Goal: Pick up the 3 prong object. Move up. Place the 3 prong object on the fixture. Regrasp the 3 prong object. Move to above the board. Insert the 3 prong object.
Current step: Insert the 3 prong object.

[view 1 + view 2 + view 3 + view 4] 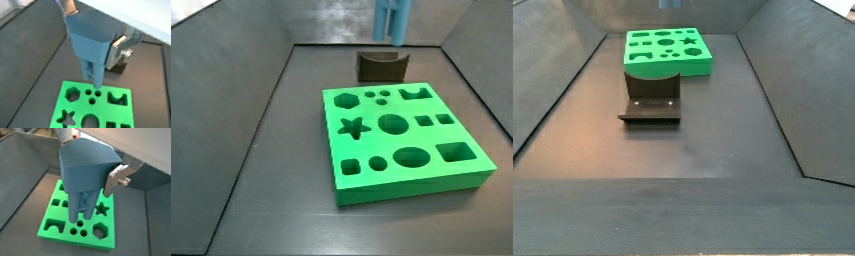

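My gripper is shut on the light-blue 3 prong object and holds it upright in the air, prongs down. One silver finger presses its side. In both wrist views the prongs hang above the green board, over the small round holes, apart from the surface. The object fills the wrist view above the board. In a side view the object hangs high at the top edge, above the dark fixture and the board. Another side view shows the board and the fixture, but no gripper.
The board and the fixture sit on a dark grey floor inside a bin with sloping grey walls. The fixture stands just beyond the board's end that has the small round holes.
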Controlling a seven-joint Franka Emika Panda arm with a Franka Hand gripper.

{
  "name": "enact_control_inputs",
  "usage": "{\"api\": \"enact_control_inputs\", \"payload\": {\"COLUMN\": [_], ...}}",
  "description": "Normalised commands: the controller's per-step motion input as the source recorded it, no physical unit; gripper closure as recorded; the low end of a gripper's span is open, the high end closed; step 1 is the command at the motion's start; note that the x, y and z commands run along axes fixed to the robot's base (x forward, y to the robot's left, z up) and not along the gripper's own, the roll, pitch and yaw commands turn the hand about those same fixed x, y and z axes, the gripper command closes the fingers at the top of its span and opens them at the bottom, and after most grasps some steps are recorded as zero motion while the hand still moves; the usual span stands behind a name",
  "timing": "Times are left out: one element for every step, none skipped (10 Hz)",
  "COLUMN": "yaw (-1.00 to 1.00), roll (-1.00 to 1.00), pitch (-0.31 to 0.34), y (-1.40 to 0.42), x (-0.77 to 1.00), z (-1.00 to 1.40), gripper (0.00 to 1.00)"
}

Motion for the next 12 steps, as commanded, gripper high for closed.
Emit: {"api": "enact_control_inputs", "payload": {"yaw": [-0.80,-0.88,-0.89,-0.95,-0.91,-0.94,-0.85,0.00,0.00,0.00,0.03,0.08], "roll": [-0.01,0.00,0.00,0.00,0.00,0.02,0.02,0.00,0.03,0.13,0.12,0.07], "pitch": [-0.066,-0.094,-0.111,-0.124,-0.113,-0.116,-0.083,0.000,0.000,0.020,0.000,0.000], "y": [0.13,0.09,0.09,0.05,0.03,0.00,0.00,0.00,0.00,0.00,0.00,0.00], "x": [0.09,0.00,0.00,0.00,-0.02,-0.04,-0.10,0.00,0.00,0.00,0.01,0.07], "z": [-0.37,-0.39,-0.40,-0.43,-0.42,-0.43,-0.36,0.00,-0.10,-0.23,-0.33,-0.33], "gripper": [1.00,1.00,1.00,1.00,1.00,1.00,1.00,1.00,1.00,1.00,1.00,1.00]}}
